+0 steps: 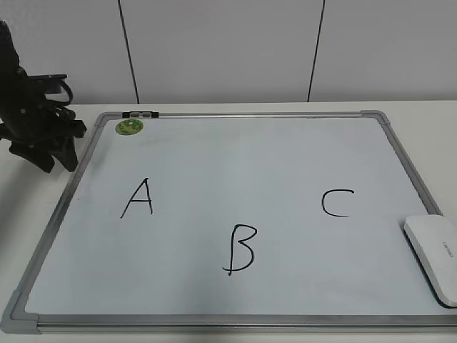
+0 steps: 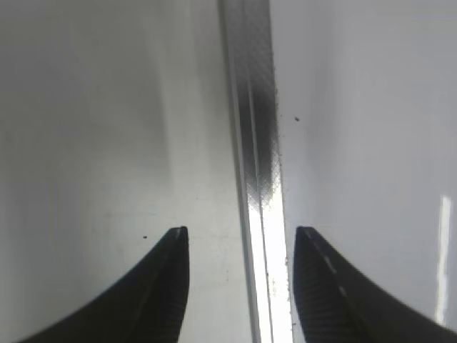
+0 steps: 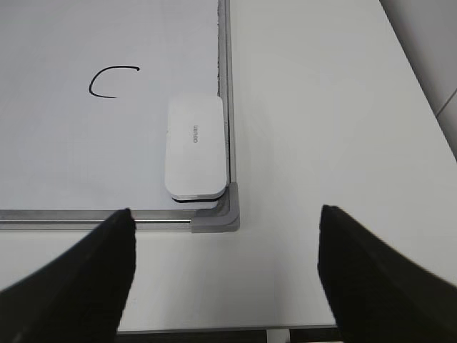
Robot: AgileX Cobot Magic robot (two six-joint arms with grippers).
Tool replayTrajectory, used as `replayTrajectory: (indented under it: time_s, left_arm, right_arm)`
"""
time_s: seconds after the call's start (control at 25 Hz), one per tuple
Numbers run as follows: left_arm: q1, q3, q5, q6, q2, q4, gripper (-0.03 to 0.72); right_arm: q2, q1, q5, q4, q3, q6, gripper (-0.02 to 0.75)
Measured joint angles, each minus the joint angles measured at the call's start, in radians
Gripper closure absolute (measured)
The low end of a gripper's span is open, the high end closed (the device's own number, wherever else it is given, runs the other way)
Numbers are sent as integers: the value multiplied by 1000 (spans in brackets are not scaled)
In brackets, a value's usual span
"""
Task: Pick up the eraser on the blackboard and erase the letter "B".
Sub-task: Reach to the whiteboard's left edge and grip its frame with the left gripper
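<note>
The task looks barely begun: the eraser (image 3: 194, 148) lies untouched in the near right corner of the blackboard (image 1: 214, 153), against the frame, and the letter "B" (image 1: 240, 248) is whole, near the board's middle front, between an "A" (image 1: 138, 198) and a "C" (image 1: 336, 202). The right gripper (image 3: 225, 268) hangs with jaws spread wide, short of the eraser and off the board. It probably has to move forward and a little left, drop over the eraser, and close. The left gripper (image 2: 241, 275) is also open, straddling the board's left frame, though this close view is blurry. The board lies flat on a white table (image 3: 321, 107) before a pale panelled wall (image 1: 214, 43).
</note>
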Motion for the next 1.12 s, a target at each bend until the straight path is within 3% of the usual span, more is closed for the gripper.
replayTrajectory:
  time_s: [0.52, 0.84, 1.12]
  left_arm:
    - [0, 0, 4, 22, 56, -25, 333]
    - [0, 0, -2, 22, 62, -25, 409]
    - [0, 0, -2, 24, 62, -31, 422]
  right_arm:
    - [0, 0, 0, 0, 0, 0, 148]
    - [0, 0, 0, 0, 0, 0, 148]
    - [0, 0, 0, 0, 0, 0, 148]
